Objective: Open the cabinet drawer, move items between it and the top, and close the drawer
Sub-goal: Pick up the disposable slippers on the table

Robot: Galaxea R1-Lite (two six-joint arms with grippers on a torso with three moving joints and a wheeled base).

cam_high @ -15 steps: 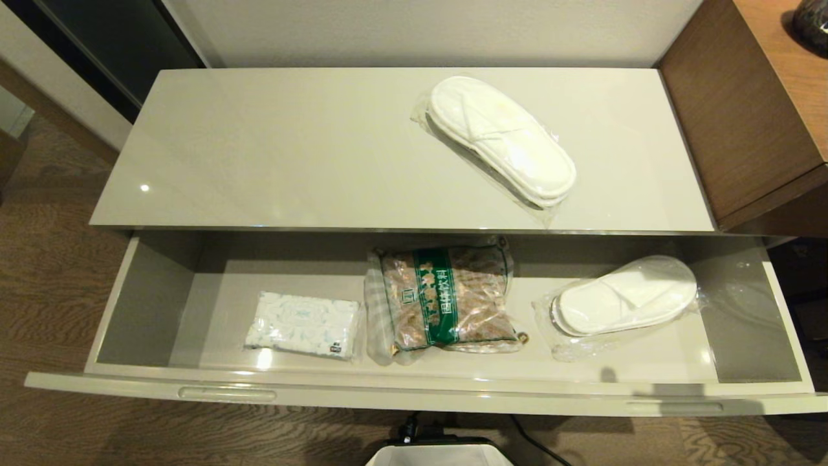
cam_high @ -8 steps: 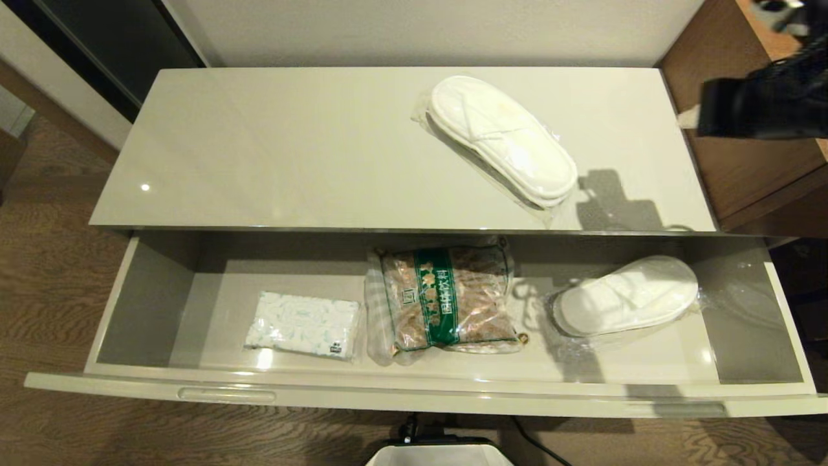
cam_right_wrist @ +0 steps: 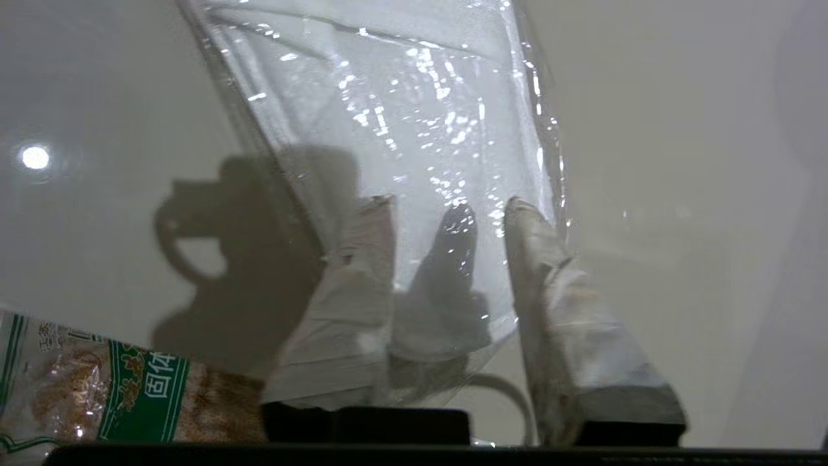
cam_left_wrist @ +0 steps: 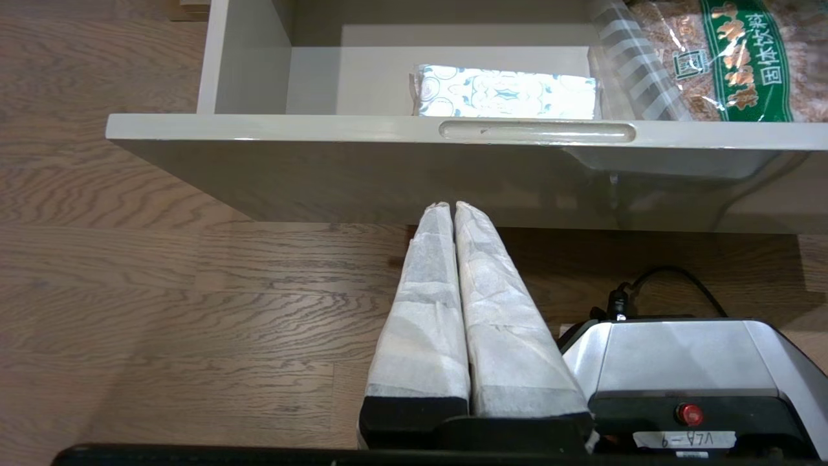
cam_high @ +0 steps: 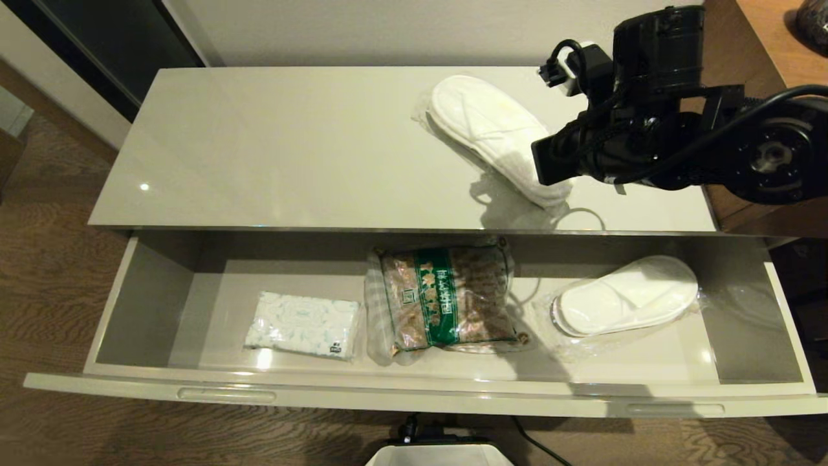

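The cabinet drawer [cam_high: 414, 396] is pulled out wide. Inside lie a patterned tissue pack [cam_high: 303, 325], a brown snack bag [cam_high: 446, 298] with a green band, and wrapped white slippers [cam_high: 624, 296]. A second wrapped pair of slippers [cam_high: 491, 129] lies on the glossy top [cam_high: 291, 149]. My right arm [cam_high: 647, 129] reaches over that pair's near end. In the right wrist view my right gripper [cam_right_wrist: 447, 204] is open, its fingers straddling the clear wrap [cam_right_wrist: 414, 116] just above it. My left gripper [cam_left_wrist: 451, 206] is shut and empty, parked low in front of the drawer front [cam_left_wrist: 323, 168].
A taller brown wooden unit [cam_high: 763, 45] stands against the top's right end, with a dark object [cam_high: 812, 19] on it. Wooden floor [cam_high: 52, 272] lies to the left and in front. My base [cam_high: 440, 453] sits just before the drawer.
My right arm has swung in from the right edge and now hangs over the slippers on the top. The items and the left arm have not moved.
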